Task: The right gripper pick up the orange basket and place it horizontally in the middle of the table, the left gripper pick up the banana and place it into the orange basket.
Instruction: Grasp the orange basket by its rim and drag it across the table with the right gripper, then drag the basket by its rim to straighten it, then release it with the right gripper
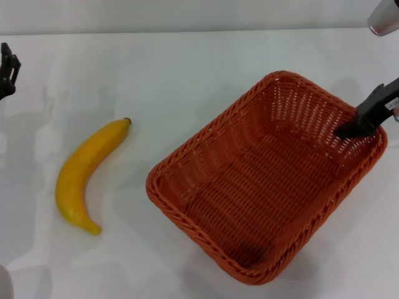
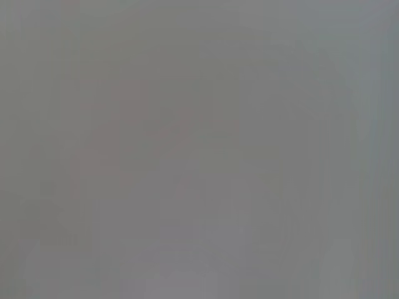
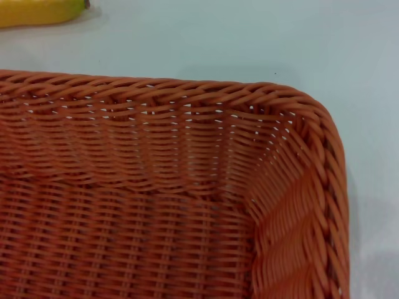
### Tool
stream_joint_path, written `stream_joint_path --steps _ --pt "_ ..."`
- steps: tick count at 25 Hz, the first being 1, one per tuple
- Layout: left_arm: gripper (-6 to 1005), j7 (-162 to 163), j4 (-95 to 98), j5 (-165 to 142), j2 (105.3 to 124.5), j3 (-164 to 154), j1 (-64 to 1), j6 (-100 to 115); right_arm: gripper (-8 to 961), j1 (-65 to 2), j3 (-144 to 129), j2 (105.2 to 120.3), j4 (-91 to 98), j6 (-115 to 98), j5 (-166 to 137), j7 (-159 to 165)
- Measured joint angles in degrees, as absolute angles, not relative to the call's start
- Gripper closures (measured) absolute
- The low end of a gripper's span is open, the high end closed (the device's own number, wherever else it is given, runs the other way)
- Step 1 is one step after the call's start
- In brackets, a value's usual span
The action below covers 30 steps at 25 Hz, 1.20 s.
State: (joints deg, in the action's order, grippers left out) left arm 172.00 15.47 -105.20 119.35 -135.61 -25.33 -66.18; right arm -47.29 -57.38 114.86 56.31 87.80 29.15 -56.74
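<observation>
The orange basket rests diagonally on the white table, right of centre, with nothing inside. My right gripper reaches in from the right edge, its black tip over the basket's right rim and against the inner wall. The right wrist view looks across the basket to one rounded corner, with the banana beyond it. The banana lies on the table left of the basket, dark tip pointing away from me. My left gripper sits at the far left edge, apart from the banana. The left wrist view is plain grey.
A silver part of my right arm shows at the top right corner. Bare tabletop lies between the banana and the basket and behind both. The table's far edge runs along the top of the head view.
</observation>
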Motion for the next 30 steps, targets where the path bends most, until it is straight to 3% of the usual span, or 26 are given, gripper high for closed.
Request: stream_joint_path --steps 8,21,30 --pt "169 172.0 15.5 -105.2 119.36 -135.6 -25.4 -66.2 775 -47.3 -57.1 114.16 58.1 89.6 29.1 -54.3" --pt "171 172.0 15.6 -105.2 119.35 -135.6 -25.7 -66.2 804 -50.7 -40.3 109.55 55.2 99.5 31.0 -50.5" --pt "173 171.9 15.5 -105.3 119.35 -135.7 -26.7 -65.2 809 -48.4 -36.5 106.31 47.9 100.8 39.8 -46.9"
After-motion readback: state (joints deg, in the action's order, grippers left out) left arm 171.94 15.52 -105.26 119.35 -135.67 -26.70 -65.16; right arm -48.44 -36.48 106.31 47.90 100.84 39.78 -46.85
